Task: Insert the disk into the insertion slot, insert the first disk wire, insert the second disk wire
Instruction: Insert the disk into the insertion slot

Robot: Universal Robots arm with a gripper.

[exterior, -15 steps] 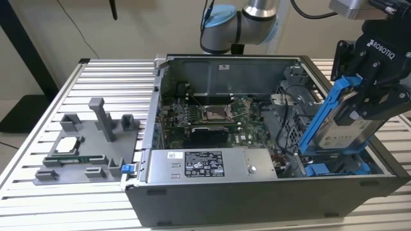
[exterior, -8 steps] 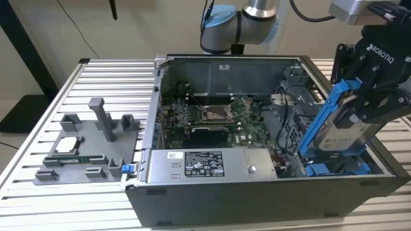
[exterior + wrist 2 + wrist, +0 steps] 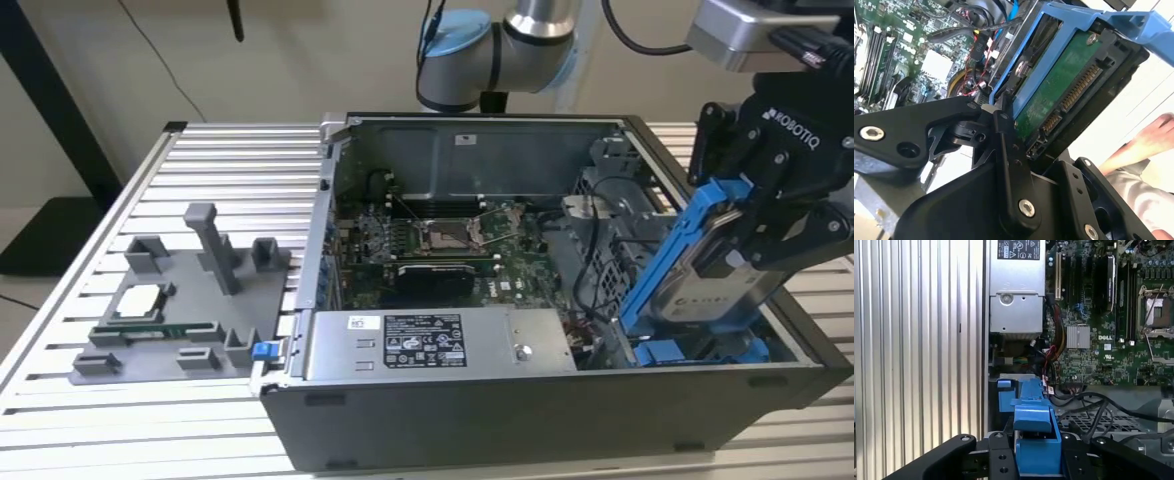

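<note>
Counting from the biggest: one open computer case (image 3: 534,420). Inside it, against one long wall, one grey power supply box (image 3: 441,343), and beside that one green motherboard (image 3: 441,235). At the case's end on the exterior view's right, one insertion slot (image 3: 694,352) with blue fittings. Tilted steeply over that slot, one disk (image 3: 701,290): silver-grey, white-labelled, blue-framed, green circuit board underneath. Clamped tight on it, one gripper (image 3: 747,240).

At one computer case (image 3: 534,425), one disk (image 3: 697,292), one gripper (image 3: 750,238), one power supply box (image 3: 441,345) and one motherboard (image 3: 447,240) are counted.
</note>
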